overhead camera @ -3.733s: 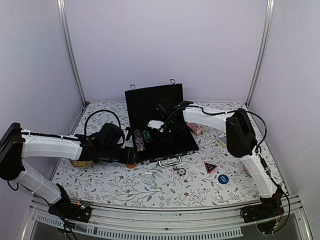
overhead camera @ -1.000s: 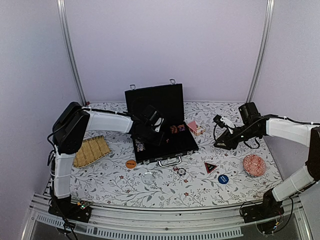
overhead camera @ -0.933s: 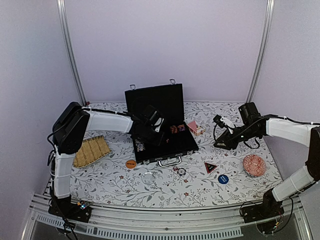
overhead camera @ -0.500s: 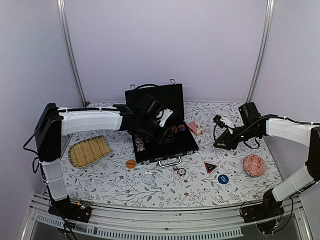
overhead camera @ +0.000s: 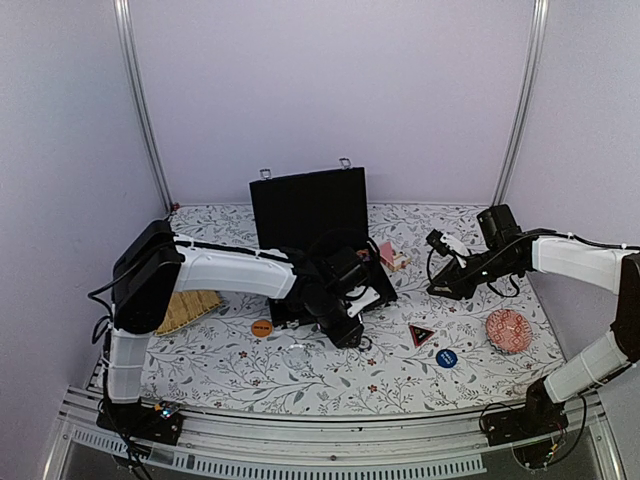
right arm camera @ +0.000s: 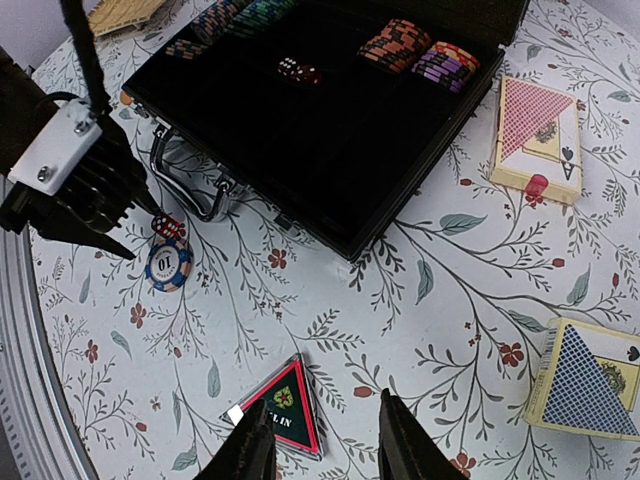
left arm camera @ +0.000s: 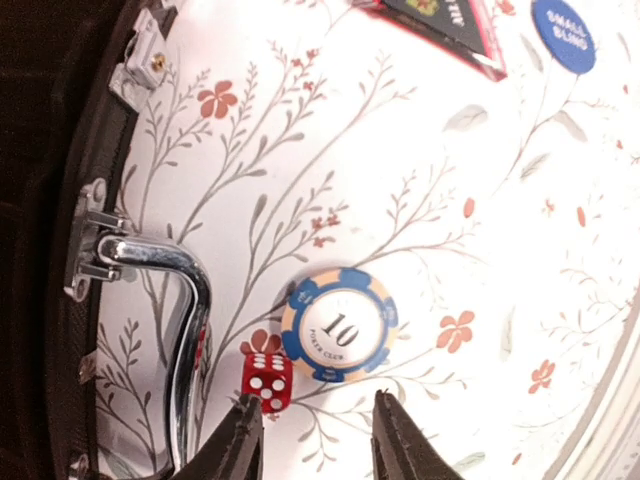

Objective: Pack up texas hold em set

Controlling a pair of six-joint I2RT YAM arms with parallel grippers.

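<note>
The black case [overhead camera: 335, 285] lies open with its lid upright; in the right wrist view its tray [right arm camera: 330, 130] holds stacks of chips [right arm camera: 400, 42] and red dice [right arm camera: 298, 70]. Just in front of the silver handle [left arm camera: 185, 300], a red die [left arm camera: 267, 380] and a blue "10" chip [left arm camera: 340, 323] lie on the cloth. My left gripper [left arm camera: 318, 405] hovers open right beside them, empty. Two card decks [right arm camera: 535, 125] [right arm camera: 590, 380] lie right of the case. My right gripper [right arm camera: 322, 425] is open and empty above a triangular "ALL IN" piece [right arm camera: 285, 410].
A woven straw tray [overhead camera: 190, 308] sits at the left, partly behind my left arm. A red patterned bowl [overhead camera: 508, 330] is at the right. An orange disc [overhead camera: 261, 327] and a blue disc [overhead camera: 446, 358] lie on the flowered cloth near the front.
My left arm has swung from above the case's inside down to the cloth in front of its handle. The right arm has moved up and away from the case to the right.
</note>
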